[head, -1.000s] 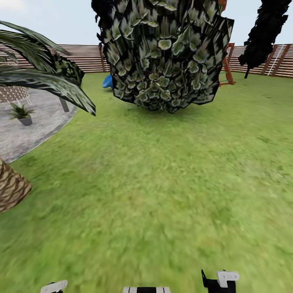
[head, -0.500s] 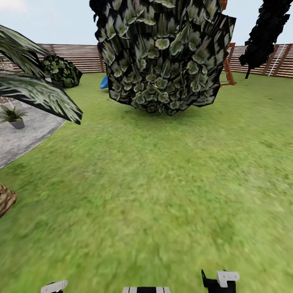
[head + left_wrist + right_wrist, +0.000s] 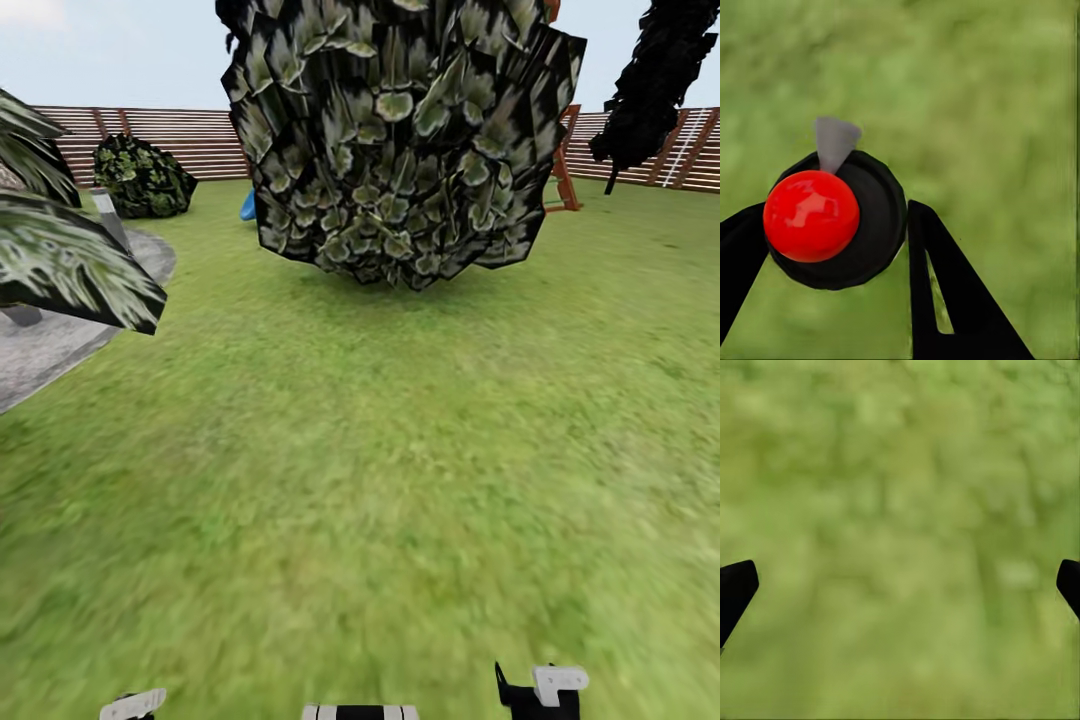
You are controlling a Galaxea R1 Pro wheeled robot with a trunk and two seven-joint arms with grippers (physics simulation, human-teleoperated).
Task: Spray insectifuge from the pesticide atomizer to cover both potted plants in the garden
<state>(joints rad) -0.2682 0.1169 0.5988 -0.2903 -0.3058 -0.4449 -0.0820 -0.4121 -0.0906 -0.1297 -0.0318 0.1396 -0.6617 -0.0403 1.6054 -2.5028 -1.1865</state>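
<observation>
In the left wrist view a round black body with a shiny red knob and a grey pointed piece, seemingly the pesticide atomizer [image 3: 870,225] seen end-on, sits between the two black fingers of my left gripper [image 3: 832,214], which press on its sides. My right gripper [image 3: 900,592] stands open over blurred grass with nothing between its fingertips. Of one potted plant, a grey pot edge [image 3: 20,315] peeks out under a palm frond [image 3: 70,265] at the far left on the stone patio [image 3: 50,350]; its leaves are hidden. The garden lawn [image 3: 400,450] spreads ahead.
A big dark leafy bush [image 3: 400,140] stands ahead in the middle. A smaller bush [image 3: 145,178] sits by the slat fence [image 3: 190,140] at back left. A dark tree [image 3: 650,80] and an orange frame [image 3: 560,170] stand at back right. A blue object [image 3: 247,206] lies behind the big bush.
The near things on the left of the head view have slid left as the camera moved. The patio, pot and palm frond now sit nearer the left edge, and the palm trunk has left the picture.
</observation>
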